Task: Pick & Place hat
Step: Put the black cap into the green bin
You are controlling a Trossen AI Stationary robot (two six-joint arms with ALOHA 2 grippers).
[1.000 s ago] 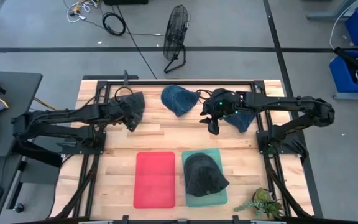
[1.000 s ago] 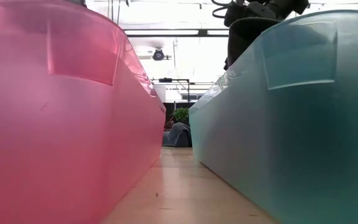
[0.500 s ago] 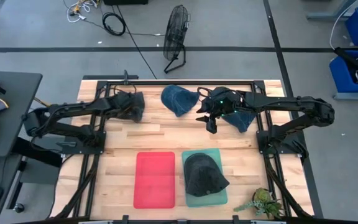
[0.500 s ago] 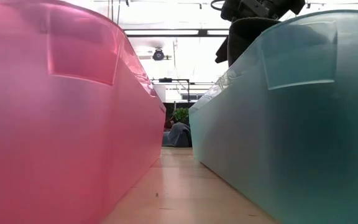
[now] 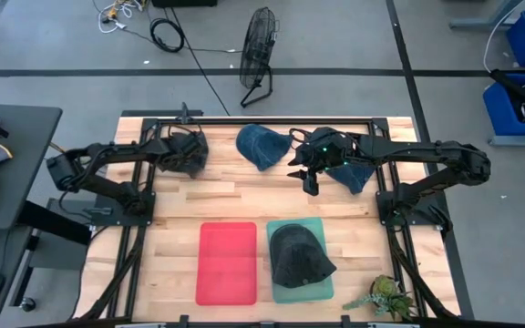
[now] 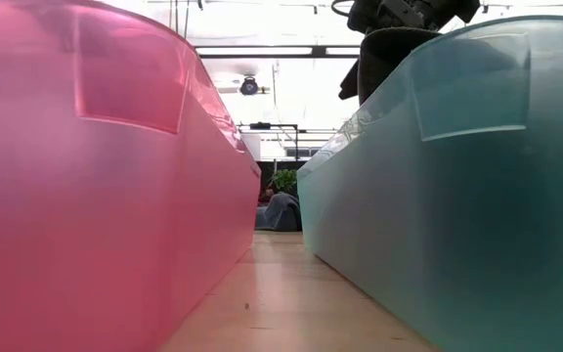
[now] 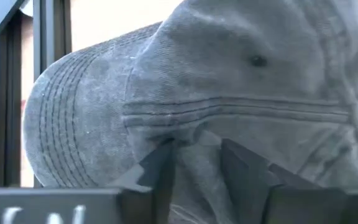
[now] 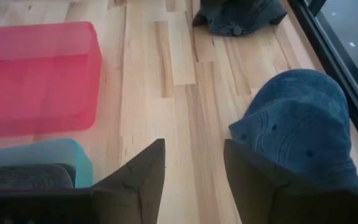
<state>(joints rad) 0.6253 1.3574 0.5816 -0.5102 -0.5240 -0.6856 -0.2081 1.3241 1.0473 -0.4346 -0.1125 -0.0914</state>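
Observation:
A dark grey hat (image 5: 196, 150) sits near the table's far-left corner and fills the left wrist view (image 7: 229, 74). My left gripper (image 7: 197, 163) is closing on it. My right gripper (image 5: 310, 182) hovers open above bare wood between two blue hats, one (image 5: 262, 144) on its left and one (image 5: 355, 173) on its right. The right wrist view shows the left blue hat (image 8: 297, 124) lying on the table. Another dark hat (image 5: 299, 253) rests in the teal bin (image 5: 322, 290), and the red bin (image 5: 228, 262) stands beside it. My left gripper has a bunched fold of the grey hat's crown (image 7: 194, 140) between its two fingers, coming at it from the table's left side. Creases in the cloth run in toward the fingers. I cannot tell whether the hat is lifted or resting on the table.
The black frame rails (image 5: 244, 118) run along the table's far edge and sides. In the low view the red bin (image 6: 96, 196) and teal bin (image 6: 457, 196) stand close in front, with a strip of wood (image 6: 281, 293) between them. A small plant (image 5: 386, 299) stands at the near-right corner.
My left gripper has moved toward the table's far edge onto the grey hat, and the arm's elbow has folded in and swung toward the far edge. My right gripper has shifted slightly and has then stayed still, open.

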